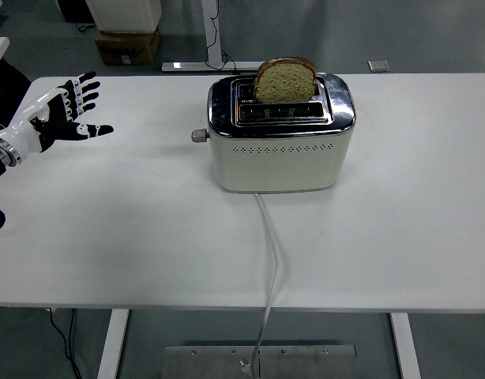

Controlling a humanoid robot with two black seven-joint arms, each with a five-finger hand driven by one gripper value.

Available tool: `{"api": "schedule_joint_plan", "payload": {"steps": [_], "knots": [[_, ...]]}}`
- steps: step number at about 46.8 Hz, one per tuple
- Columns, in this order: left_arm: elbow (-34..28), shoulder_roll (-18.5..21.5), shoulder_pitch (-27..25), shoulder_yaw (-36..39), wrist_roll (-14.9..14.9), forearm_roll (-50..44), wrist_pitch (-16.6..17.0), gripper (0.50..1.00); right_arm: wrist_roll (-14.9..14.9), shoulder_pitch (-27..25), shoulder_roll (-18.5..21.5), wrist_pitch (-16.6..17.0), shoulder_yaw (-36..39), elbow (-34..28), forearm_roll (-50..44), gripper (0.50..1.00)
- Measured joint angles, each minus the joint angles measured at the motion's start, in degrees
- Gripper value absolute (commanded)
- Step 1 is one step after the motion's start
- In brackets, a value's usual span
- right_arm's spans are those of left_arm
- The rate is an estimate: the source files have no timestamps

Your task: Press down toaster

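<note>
A cream toaster (279, 154) with a chrome top stands at the middle back of the white table (148, 237). A slice of brown bread (284, 80) sticks up out of its far slot. The toaster's grey lever knob (198, 135) juts from its left end, in the raised position. My left hand (63, 114) hovers over the table's left edge, fingers spread and holding nothing, well to the left of the lever. The right arm is out of sight.
The toaster's white cord (269, 260) runs from its front down over the table's near edge. A cardboard box (128, 46) and a table leg base sit on the floor behind the table.
</note>
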Motion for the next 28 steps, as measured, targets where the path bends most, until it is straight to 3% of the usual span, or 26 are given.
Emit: {"api": "schedule_joint_plan", "payload": {"steps": [10, 13, 28], "knots": [[-2.7, 2.9, -0.2, 0.7, 0.0, 11.1, -0.2, 1.0, 0.0, 0.0, 0.0, 0.0, 0.0, 0.0, 0.0, 0.998], [-3.8, 3.6, -0.2, 0.8, 0.0, 14.4, -2.2, 1.0, 0.0, 0.0, 0.0, 0.0, 0.0, 0.0, 0.0, 0.998], [-7.5, 3.9, -1.8, 0.9, 0.2, 25.6, -3.2, 1.0, 0.0, 0.0, 0.0, 0.0, 0.0, 0.0, 0.0, 1.0]]}}
